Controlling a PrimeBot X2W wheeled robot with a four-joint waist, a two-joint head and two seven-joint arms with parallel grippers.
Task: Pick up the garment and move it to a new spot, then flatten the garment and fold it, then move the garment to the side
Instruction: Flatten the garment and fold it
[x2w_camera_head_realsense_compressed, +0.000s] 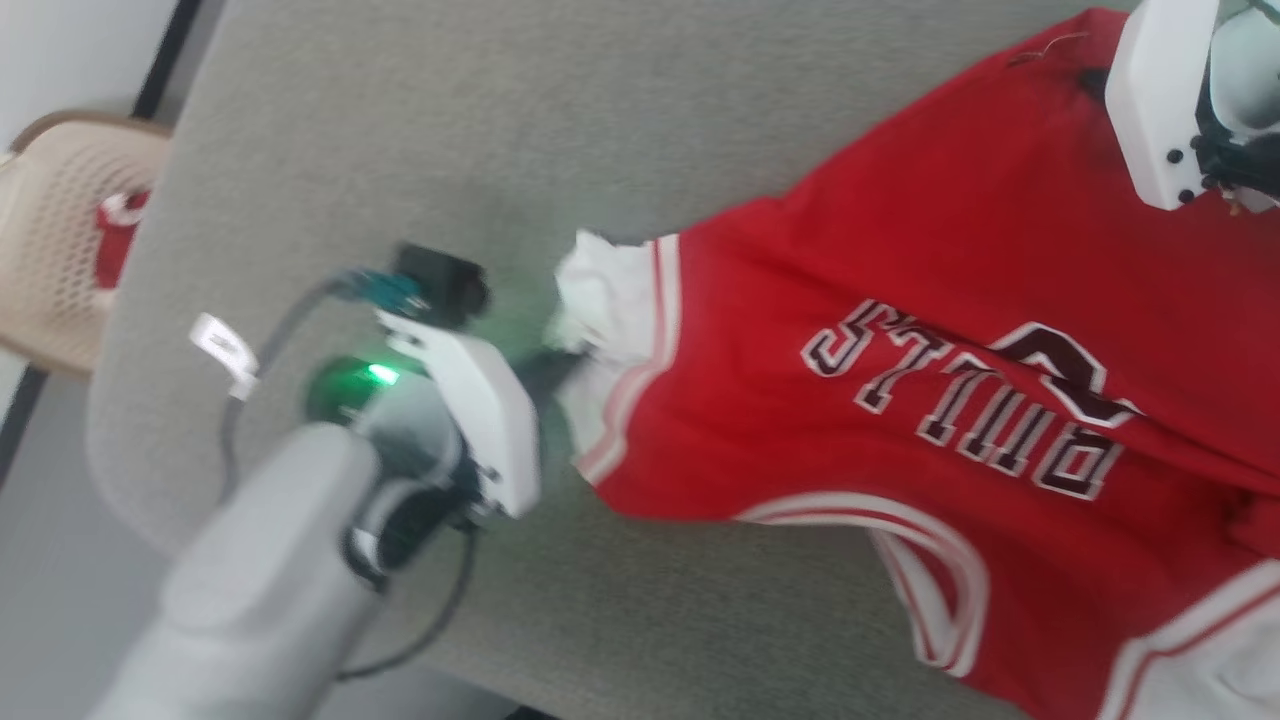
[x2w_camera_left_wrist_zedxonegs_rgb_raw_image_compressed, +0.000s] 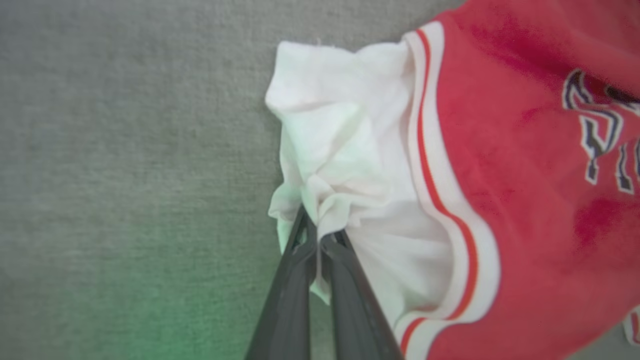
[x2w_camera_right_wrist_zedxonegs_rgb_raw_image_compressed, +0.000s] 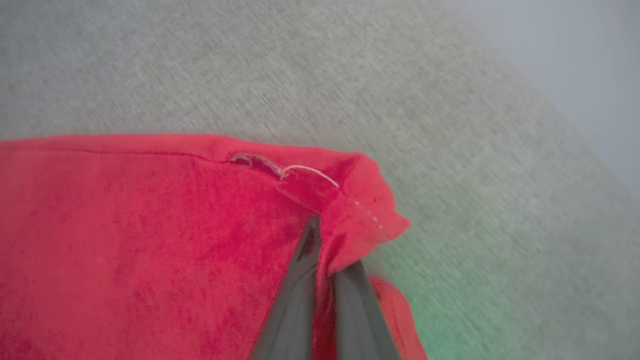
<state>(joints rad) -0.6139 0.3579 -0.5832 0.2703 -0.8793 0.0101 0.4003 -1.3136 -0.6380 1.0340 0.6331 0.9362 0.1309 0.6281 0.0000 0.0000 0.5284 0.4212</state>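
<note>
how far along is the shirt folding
Done: the red jersey shirt with white sleeves is gripped at two ends. In hand: the left gripper pinches a bunched white sleeve, the right gripper a red corner, holding it over the grey cloth tabletop. Left: flattening, folding, moving aside.

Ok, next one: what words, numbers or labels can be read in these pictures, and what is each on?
"BULLS": black, white-outlined letters on the red front of the garment, upside down in the head view.
"2": a large digit next to that lettering, partly creased; no second digit can be made out.
The left wrist view catches the same word's last letters, cut off at the edge.
White tag on a grey cable: too blurred to read.
</note>
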